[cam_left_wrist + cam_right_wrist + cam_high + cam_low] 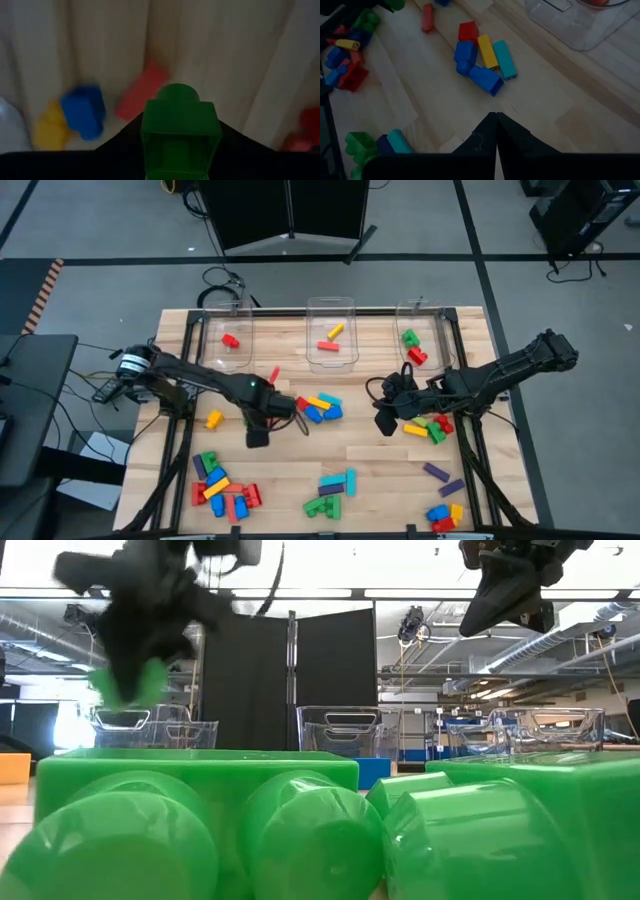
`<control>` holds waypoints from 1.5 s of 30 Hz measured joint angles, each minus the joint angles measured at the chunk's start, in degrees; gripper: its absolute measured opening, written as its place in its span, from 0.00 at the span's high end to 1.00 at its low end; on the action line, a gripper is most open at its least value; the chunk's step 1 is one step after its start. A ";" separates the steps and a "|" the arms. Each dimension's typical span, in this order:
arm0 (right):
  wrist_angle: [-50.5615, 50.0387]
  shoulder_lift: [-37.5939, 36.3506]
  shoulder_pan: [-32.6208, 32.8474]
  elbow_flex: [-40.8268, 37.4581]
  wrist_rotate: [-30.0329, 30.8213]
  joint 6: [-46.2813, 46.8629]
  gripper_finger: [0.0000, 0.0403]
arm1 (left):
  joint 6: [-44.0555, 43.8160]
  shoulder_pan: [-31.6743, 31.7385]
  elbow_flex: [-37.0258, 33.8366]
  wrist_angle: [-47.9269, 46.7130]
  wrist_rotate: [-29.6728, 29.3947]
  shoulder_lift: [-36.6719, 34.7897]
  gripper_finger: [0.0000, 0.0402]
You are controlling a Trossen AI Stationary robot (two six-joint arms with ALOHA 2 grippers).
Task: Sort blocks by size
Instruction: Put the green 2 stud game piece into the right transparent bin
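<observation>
Left pincer (177, 150) grips a small green block (179, 127), raised above the bench (390, 455) middle, probably to carry it to a clear bin (331, 330) at the far edge. Right pincer (495, 132), fingers together and empty, waits near the right edge.

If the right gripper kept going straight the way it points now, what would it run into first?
Probably bare table, then the blue block of the cluster ahead. The right gripper has shut jaws aimed that way, though depth is hard to judge.
</observation>
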 joint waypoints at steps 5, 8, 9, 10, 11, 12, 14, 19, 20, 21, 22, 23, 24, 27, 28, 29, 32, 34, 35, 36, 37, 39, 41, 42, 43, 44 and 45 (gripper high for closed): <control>1.66 0.00 0.00 0.00 0.00 -1.93 0.96 | 4.06 1.21 6.96 4.37 -3.10 -0.43 0.65; 4.57 0.00 0.00 0.00 0.00 -6.11 0.95 | 6.02 2.89 9.81 9.39 -3.40 -0.58 0.65; 5.68 0.00 0.00 0.00 0.00 -7.39 0.95 | 6.83 3.54 10.62 11.26 -3.40 -0.56 0.65; 6.82 0.00 0.00 0.00 0.00 -8.61 0.95 | 7.16 4.28 11.17 13.21 -3.42 -0.56 0.65; 7.68 -0.06 0.00 0.00 0.02 -9.60 0.95 | 7.36 5.07 11.44 16.15 -3.36 -0.58 0.65; 8.13 -0.30 0.00 0.00 0.01 -10.38 0.95 | 7.77 5.86 11.59 19.73 -2.97 -0.58 0.65; 8.61 -1.17 0.00 0.00 0.00 -11.23 0.95 | 8.31 7.45 11.60 26.27 -0.50 -0.55 0.65; 8.45 -5.81 0.00 0.00 0.11 -12.83 0.96 | 8.16 10.64 11.24 41.74 5.70 -0.41 0.65; 8.45 -6.93 0.00 0.00 0.13 -13.41 0.96 | 7.98 11.13 11.14 44.34 6.11 -0.35 0.65; 8.45 -8.26 0.00 0.00 0.15 -14.01 0.96 | 7.93 11.51 11.12 46.83 6.55 -0.30 0.65; 8.45 -9.40 0.00 0.00 0.17 -14.87 0.95 | 7.81 11.85 11.12 49.15 6.66 -0.30 0.65; 8.45 -10.43 0.00 0.00 0.26 -15.72 0.95 | 7.63 12.18 11.12 51.59 6.66 -0.32 0.65; 8.47 -11.25 0.00 0.00 0.37 -16.42 0.95 | 7.24 12.50 11.12 53.88 6.66 -0.32 0.65; 8.87 -12.59 0.00 -0.21 1.93 -17.84 0.94 | 6.69 13.16 11.12 59.46 6.66 -0.30 0.65; 9.34 -12.75 0.00 -0.68 2.68 -17.90 0.94 | 6.69 13.24 11.12 60.95 6.64 -0.32 0.65; 9.85 -12.77 0.00 -1.25 3.33 -17.84 0.94 | 6.71 13.32 11.12 62.24 6.62 -0.32 0.65; 13.90 -11.75 0.00 -3.27 3.39 -17.91 0.91 | 6.69 13.36 11.12 63.60 6.59 -0.32 0.65; 18.13 -10.61 -0.03 -4.82 3.37 -18.38 0.88 | 6.69 13.36 11.12 63.58 6.57 -0.32 0.64; 20.24 -9.86 -0.07 -5.34 3.34 -19.39 0.86 | 6.69 13.36 11.12 63.60 6.51 -0.32 0.64; 22.16 -9.03 -0.07 -5.68 3.12 -20.70 0.84 | 6.67 13.36 11.12 63.67 6.23 -0.32 0.63; 23.92 -8.22 -0.07 -5.92 2.99 -22.10 0.81 | 6.67 13.36 11.12 63.67 5.77 -0.32 0.62; 27.41 -6.70 -0.21 -5.97 3.02 -25.13 0.75 | 6.65 13.36 11.12 63.68 5.56 -0.31 0.62; 30.56 -5.76 -0.72 -5.97 3.22 -27.99 0.68 | 6.41 13.36 11.10 64.19 5.54 -0.31 0.62; 32.03 -5.44 -1.14 -5.97 3.50 -29.20 0.65 | 6.12 13.36 11.10 64.60 5.54 -0.32 0.62; 33.31 -5.21 -1.55 -5.97 4.00 -30.16 0.61 | 5.79 13.35 11.10 64.99 5.54 -0.30 0.62; 34.52 -4.94 -1.95 -5.97 4.90 -30.94 0.58 | 5.49 13.27 11.10 65.32 5.56 -0.32 0.62; 35.71 -4.74 -2.40 -5.97 5.45 -31.50 0.54 | 5.40 13.18 11.10 65.66 5.54 -0.32 0.62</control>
